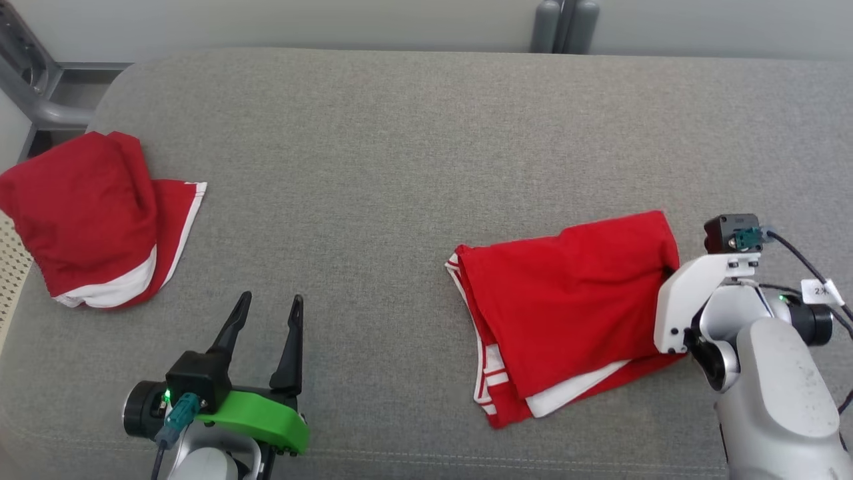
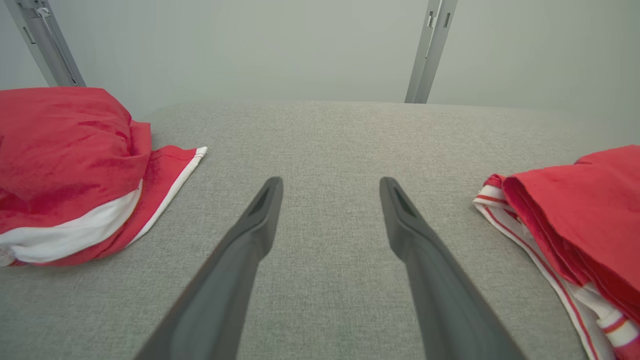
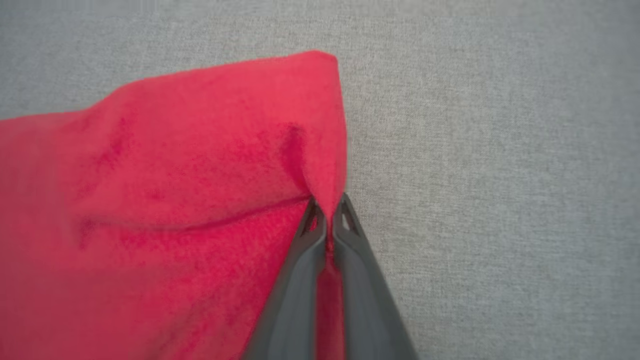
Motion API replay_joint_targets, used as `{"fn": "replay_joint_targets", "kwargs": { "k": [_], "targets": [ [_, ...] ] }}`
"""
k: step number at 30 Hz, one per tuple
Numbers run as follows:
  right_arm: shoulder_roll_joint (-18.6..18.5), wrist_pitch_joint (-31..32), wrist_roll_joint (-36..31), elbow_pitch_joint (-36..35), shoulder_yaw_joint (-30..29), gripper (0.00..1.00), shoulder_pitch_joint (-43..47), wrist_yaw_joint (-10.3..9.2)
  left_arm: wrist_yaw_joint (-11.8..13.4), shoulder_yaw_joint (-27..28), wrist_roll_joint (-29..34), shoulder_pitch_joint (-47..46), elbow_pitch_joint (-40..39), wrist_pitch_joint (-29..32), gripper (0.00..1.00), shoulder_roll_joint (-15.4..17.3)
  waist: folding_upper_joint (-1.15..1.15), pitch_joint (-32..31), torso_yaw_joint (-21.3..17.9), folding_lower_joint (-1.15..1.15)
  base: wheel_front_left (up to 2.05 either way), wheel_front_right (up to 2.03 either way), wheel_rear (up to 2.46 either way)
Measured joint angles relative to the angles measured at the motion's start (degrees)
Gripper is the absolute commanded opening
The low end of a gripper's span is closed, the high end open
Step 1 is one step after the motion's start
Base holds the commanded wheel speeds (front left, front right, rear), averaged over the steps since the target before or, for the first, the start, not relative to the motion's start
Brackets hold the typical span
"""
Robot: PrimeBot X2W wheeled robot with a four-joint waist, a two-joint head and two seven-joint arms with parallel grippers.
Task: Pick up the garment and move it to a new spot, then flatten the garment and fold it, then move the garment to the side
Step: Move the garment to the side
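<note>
The garment (image 1: 566, 293) is red with white striped trim and lies folded on the grey cushion at the right. In the right wrist view my right gripper (image 3: 327, 212) is shut on a pinch of red cloth at the garment's (image 3: 175, 190) right edge, near its far corner. In the head view the white right wrist (image 1: 693, 300) covers that edge and hides the fingers. My left gripper (image 1: 270, 300) stands open over bare cushion at the lower left, holding nothing. Its view shows the left gripper (image 2: 331, 187) apart from the garment's striped edge (image 2: 590, 210).
A second red garment with a white band (image 1: 86, 220) lies bunched at the cushion's left end, also visible as a red heap (image 2: 60, 165). The grey cushion (image 1: 400, 167) stretches bare between both garments. Metal frame posts (image 1: 566, 23) stand behind the cushion's far edge.
</note>
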Motion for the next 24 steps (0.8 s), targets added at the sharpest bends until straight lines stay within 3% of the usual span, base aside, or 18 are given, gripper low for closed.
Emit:
{"fn": "replay_joint_targets", "kwargs": {
  "k": [10, 16, 24],
  "targets": [
    [-0.01, -3.67, -5.33, 6.30, 0.20, 0.00, -13.66, 0.01, 0.03, -0.07, 0.87, -2.66, -2.27, 0.00, 1.00, 1.16, 0.00, 3.01, -4.92, 0.00, 0.00, 0.00, 0.00],
    [-0.27, -6.55, -8.81, 12.26, -2.57, 0.00, -21.14, 0.00, 0.03, -0.78, 2.20, -5.18, -3.63, 0.00, 1.00, 2.31, 0.00, 6.03, -8.52, 0.00, 0.00, 0.00, 0.00],
    [-4.15, -10.82, -12.06, 18.95, -7.30, 0.00, -28.27, 0.01, 0.23, -1.74, 4.00, -7.92, -6.60, 0.00, 1.00, 3.72, 0.00, 11.20, -12.16, 0.00, 0.00, 0.00, 0.00]
  ]
}}
